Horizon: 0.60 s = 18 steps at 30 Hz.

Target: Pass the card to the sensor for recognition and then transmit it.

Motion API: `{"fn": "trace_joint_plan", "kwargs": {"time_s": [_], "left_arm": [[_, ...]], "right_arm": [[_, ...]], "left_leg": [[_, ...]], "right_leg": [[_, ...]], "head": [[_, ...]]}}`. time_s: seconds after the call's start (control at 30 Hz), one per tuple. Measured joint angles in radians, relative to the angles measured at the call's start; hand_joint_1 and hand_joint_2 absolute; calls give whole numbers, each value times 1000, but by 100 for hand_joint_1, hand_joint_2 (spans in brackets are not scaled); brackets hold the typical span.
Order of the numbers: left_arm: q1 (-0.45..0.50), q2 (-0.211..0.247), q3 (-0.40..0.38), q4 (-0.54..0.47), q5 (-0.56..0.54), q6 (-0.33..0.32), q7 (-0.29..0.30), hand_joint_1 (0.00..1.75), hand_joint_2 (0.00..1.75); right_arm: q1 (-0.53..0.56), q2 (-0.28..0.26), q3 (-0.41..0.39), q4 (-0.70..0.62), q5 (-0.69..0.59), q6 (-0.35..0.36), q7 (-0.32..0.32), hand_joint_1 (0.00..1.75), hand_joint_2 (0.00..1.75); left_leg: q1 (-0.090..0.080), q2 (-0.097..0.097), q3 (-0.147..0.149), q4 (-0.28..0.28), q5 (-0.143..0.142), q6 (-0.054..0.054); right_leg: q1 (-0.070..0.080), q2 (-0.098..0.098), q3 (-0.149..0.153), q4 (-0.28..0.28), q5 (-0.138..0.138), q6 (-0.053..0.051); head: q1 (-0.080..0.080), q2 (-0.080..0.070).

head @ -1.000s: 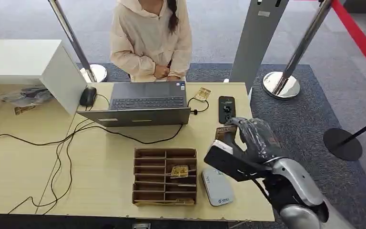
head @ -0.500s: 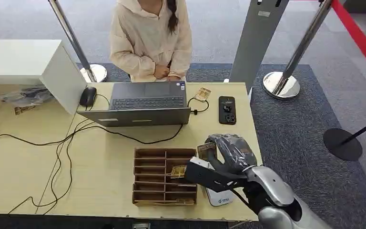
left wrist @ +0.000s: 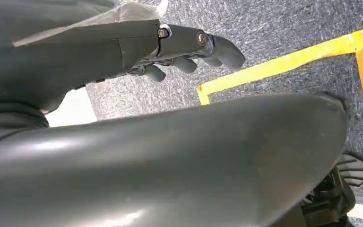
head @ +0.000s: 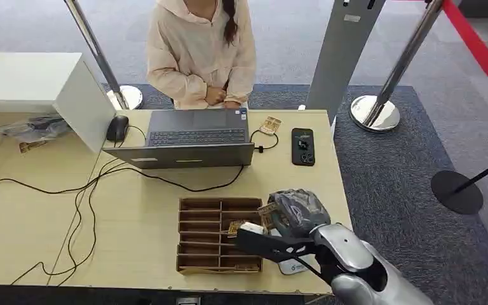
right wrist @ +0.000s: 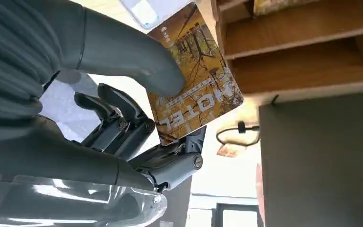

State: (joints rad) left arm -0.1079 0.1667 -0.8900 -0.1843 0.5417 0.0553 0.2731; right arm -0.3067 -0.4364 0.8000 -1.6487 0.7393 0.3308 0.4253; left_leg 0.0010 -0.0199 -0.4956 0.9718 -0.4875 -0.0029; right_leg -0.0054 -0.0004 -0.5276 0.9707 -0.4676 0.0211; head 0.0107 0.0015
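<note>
My right hand [head: 296,212] pinches a yellow-brown hotel card [head: 267,216] between thumb and fingers, just above the right edge of the wooden organiser [head: 207,236]. In the right wrist view the thumb presses on the card [right wrist: 198,78], whose printed face shows. The white sensor pad [head: 290,267] lies on the desk under my forearm, mostly hidden; a corner of the sensor pad [right wrist: 147,11] shows past the card. My left hand [left wrist: 187,46] hangs beside my body over grey carpet, its fingers loosely apart and holding nothing.
A person stands behind the desk by the open laptop [head: 190,143]. A black phone [head: 302,146] and another card [head: 269,124] lie at the far right. A further card [head: 236,227] sits in the organiser. Cables [head: 89,190] cross the desk's left half.
My right hand has carried the card back from near the phone toward the desk's near edge and leftward, ending over the sensor pad beside the organiser.
</note>
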Motion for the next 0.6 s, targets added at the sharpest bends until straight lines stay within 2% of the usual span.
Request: {"fn": "trace_joint_plan", "kwargs": {"time_s": [0.33, 0.6], "left_arm": [[0, 2, 1, 0, 9, 0, 0, 0, 0], [0, 7, 1, 0, 9, 8, 0, 0, 0]], "right_arm": [[-29, 10, 40, 63, 41, 17, 11, 175, 175], [-32, 17, 61, 109, 23, 45, 10, 175, 175]], "left_leg": [[0, 0, 0, 0, 0, 0], [0, 0, 0, 0, 0, 0]], "right_leg": [[0, 0, 0, 0, 0, 0], [0, 0, 0, 0, 0, 0]], "head": [[0, 0], [0, 0]]}}
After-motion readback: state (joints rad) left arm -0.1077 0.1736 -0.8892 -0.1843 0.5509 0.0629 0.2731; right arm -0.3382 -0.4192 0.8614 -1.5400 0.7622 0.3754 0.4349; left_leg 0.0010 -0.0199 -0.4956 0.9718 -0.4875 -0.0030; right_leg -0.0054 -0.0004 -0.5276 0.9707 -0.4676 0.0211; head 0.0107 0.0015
